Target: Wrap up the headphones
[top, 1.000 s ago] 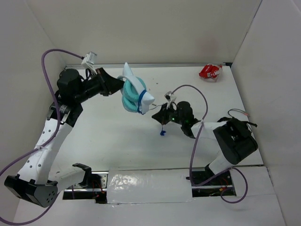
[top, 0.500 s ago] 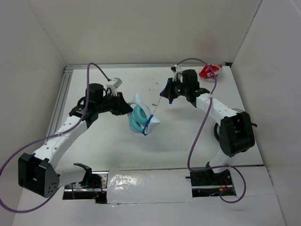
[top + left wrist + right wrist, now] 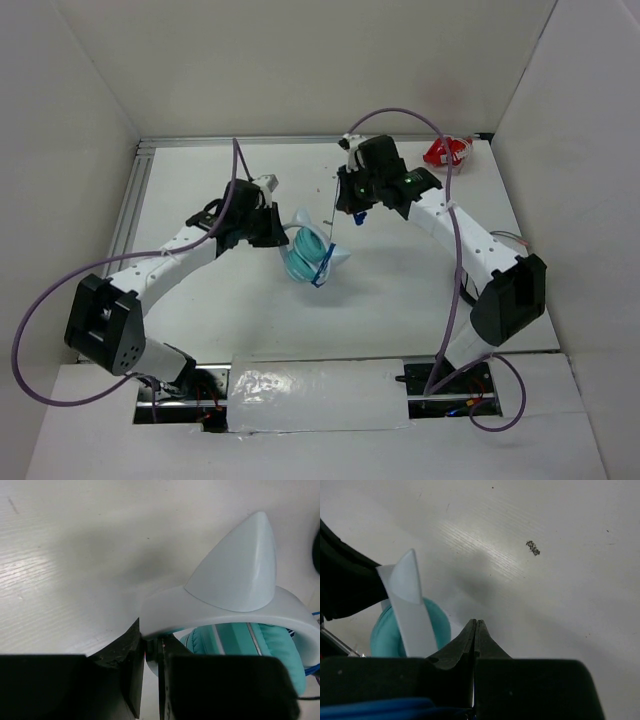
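Right claw (image 3: 355, 203), pinched shut on the cord (image 3: 321, 268), has swung to the far side of the headphones (image 3: 306, 255), which left claw (image 3: 272, 228) holds over mid-table (image 3: 400, 290), clamped on the headband (image 3: 225, 605); wrapping judged under way.

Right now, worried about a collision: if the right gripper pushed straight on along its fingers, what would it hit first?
Likely the bare table; the headphones sit off to one side.

One pair of headphones (image 3: 305, 250) — two teal ear cups (image 3: 298, 262), two pointed ears (image 3: 302, 217), one dark-blue cord (image 3: 322, 268). One small red and white object (image 3: 448, 152). Two arms (image 3: 170, 255) — each with one pair of jaws — on one desk (image 3: 400, 300).
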Controlling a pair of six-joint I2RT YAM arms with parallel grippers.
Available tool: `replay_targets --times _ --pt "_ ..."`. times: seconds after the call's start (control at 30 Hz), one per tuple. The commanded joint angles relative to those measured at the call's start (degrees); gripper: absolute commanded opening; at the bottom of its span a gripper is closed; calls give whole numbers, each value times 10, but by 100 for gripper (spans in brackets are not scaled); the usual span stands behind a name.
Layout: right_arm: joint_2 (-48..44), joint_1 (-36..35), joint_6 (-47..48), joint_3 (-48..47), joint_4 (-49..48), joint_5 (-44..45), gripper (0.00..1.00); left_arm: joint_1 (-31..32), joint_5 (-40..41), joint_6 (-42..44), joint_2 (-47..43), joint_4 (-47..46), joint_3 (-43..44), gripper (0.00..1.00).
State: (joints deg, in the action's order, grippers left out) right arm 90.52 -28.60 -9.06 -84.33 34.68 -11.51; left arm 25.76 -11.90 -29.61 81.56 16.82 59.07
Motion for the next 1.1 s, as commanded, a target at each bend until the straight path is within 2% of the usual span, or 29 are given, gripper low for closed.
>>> replay_targets --times 0.0,0.13,0.23,0.37,0.47,0.63,0.67,0.8,0.97,1.07 --pt "-27 -31 -10 -54 34 82 0 10 85 -36 28 87 51 0" --pt "-49 -79 -27 -35 45 132 0 8 174 -105 92 148 107 0" --pt "-71 -114 -53 -1 47 155 0 0 202 -151 114 163 132 0" --pt "-68 -149 -84 0 59 162 0 -11 235 -233 122 188 169 0" --pt "-51 -182 -84 -7 52 129 0 -15 257 -294 124 204 192 0" --pt "-66 -217 -60 -9 31 73 0 -30 238 -309 136 192 220 0" --pt "-68 -220 -53 -7 17 29 0 -33 232 -310 139 187 225 0" --pt "-68 -253 -16 0 -4 -56 0 -47 214 -323 164 179 259 0" --pt "-85 -285 12 36 -31 -101 0 -77 181 -326 195 185 306 0" --pt "-104 -286 15 86 -59 -88 0 -100 159 -316 192 172 317 0"
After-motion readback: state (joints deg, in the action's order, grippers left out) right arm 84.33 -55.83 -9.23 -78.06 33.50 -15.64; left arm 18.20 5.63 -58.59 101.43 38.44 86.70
